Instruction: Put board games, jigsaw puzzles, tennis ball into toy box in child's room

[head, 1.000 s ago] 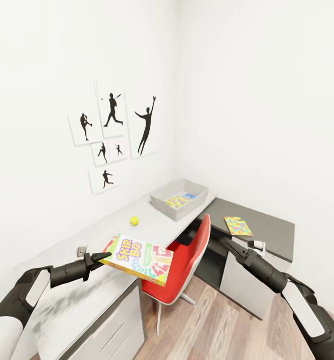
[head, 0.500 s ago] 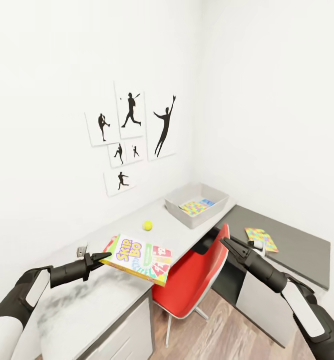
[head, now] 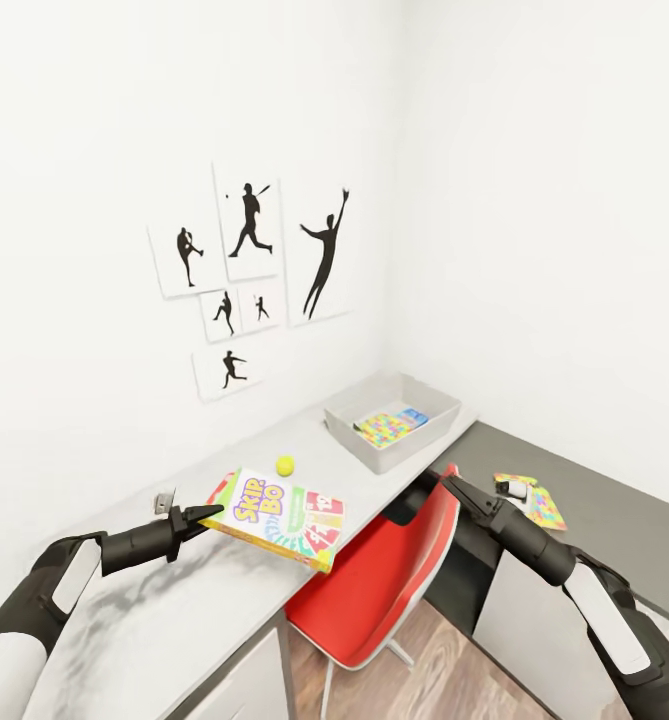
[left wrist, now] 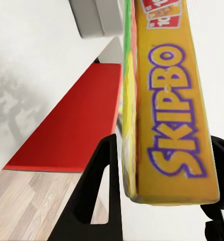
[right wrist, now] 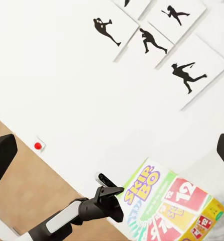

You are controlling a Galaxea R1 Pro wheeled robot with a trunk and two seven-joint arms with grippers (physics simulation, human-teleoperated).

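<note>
My left gripper (head: 211, 514) is shut on the edge of the yellow-white-green SKIP BO board game (head: 282, 517) and holds it flat above the light grey table (head: 174, 610). The left wrist view has the game's yellow side (left wrist: 175, 110) clamped between the black fingers (left wrist: 99, 186). A tennis ball (head: 285, 464) lies on the table just beyond. The grey toy box (head: 369, 452) stands at the table's far end, with a multicoloured jigsaw puzzle (head: 386, 429) and a light blue box (head: 415, 417) inside. My right gripper (head: 452, 486) is open over the red chair, with nothing in it.
A red chair (head: 374, 590) stands tucked at the table's corner. A lower dark grey desk (head: 614, 525) to the right carries another multicoloured puzzle board (head: 536, 502). Silhouette pictures (head: 249, 275) hang on the white wall.
The whole picture has shifted, so the camera moved; table and toy box now sit a little lower. Both arms keep their pose, and the SKIP BO game stays in the left gripper.
</note>
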